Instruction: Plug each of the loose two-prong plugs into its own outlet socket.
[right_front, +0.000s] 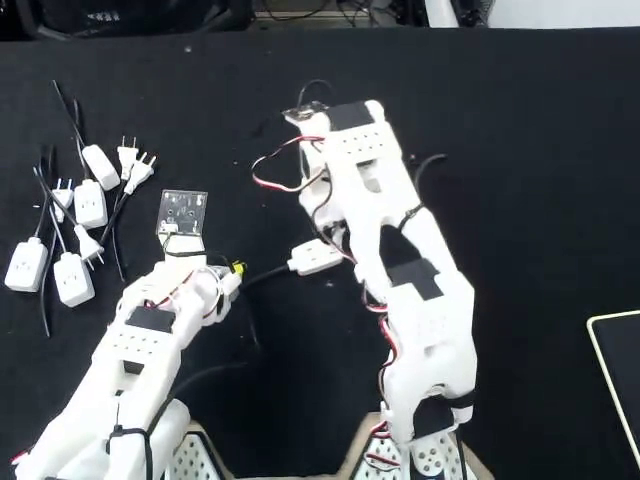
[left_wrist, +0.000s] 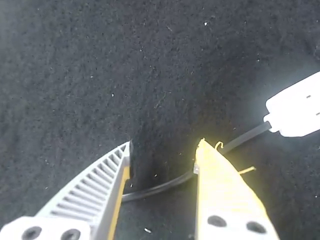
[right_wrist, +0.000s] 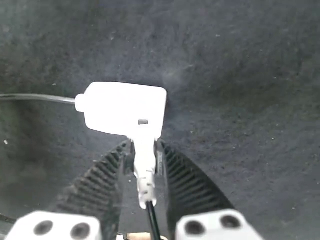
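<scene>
Plug (right_wrist: 145, 172) clamped tight in the right tool (right_wrist: 145, 149), nose against the white outlet socket (right_wrist: 122, 110) on the worktop (right_front: 520, 150); left tool (left_wrist: 165, 145) gapes wide, straddling the socket's black cable (left_wrist: 155, 189).

Cord (left_wrist: 156, 188) across L claw (left_wrist: 162, 146) gap

A pale-rimmed dark slab (right_front: 622, 390) lies at the black cloth's (right_front: 520, 150) edge.
</scene>
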